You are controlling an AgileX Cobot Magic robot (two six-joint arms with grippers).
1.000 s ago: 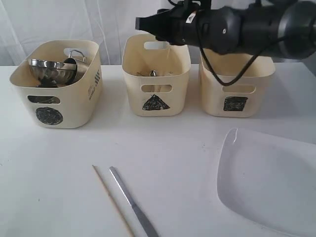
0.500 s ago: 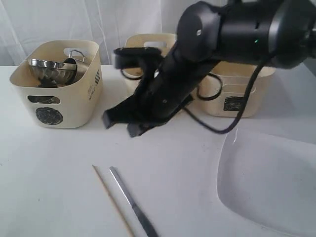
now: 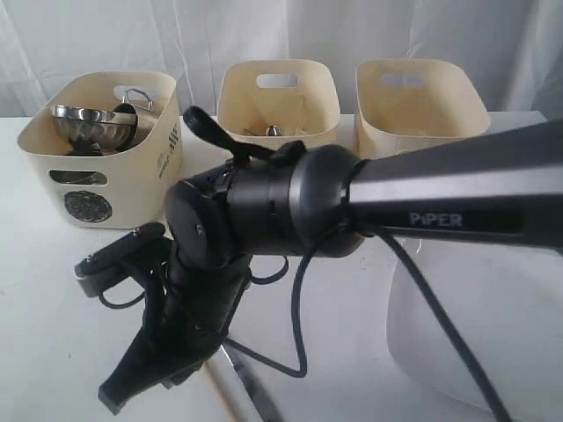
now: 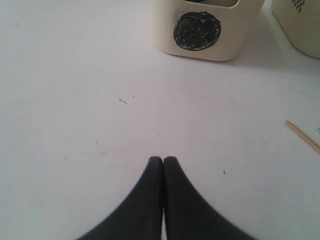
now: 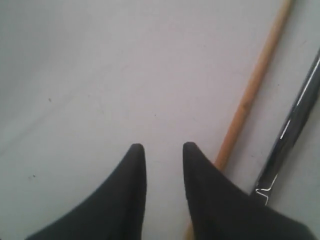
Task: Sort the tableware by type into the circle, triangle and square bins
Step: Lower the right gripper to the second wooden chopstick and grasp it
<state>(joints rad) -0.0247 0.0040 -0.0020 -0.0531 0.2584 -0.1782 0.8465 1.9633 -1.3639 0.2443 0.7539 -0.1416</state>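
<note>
My right gripper [image 3: 132, 389] has reached across to the table's front left and hangs low, open and empty [image 5: 160, 146]. A wooden chopstick [image 5: 252, 85] lies just beside one of its fingers, and the steel knife [image 5: 295, 120] lies past that. The arm hides most of both in the exterior view, where only the lower part of each shows. The circle bin [image 3: 101, 167] holds a steel bowl [image 3: 88, 123] and a mug [image 3: 134, 97]. The triangle bin [image 3: 277, 101] holds cutlery. The square bin [image 3: 418, 97] stands to its right. My left gripper [image 4: 163, 159] is shut and empty over bare table.
The large white plate [image 3: 475, 334] lies at the front right, partly behind the arm. The arm covers the triangle and square marks. The left wrist view shows the circle bin [image 4: 205, 30] ahead and a chopstick tip [image 4: 302, 136] to one side.
The right arm swung from above the bins down and leftward to the front of the table. Its gripper now sits low beside the chopstick and knife.
</note>
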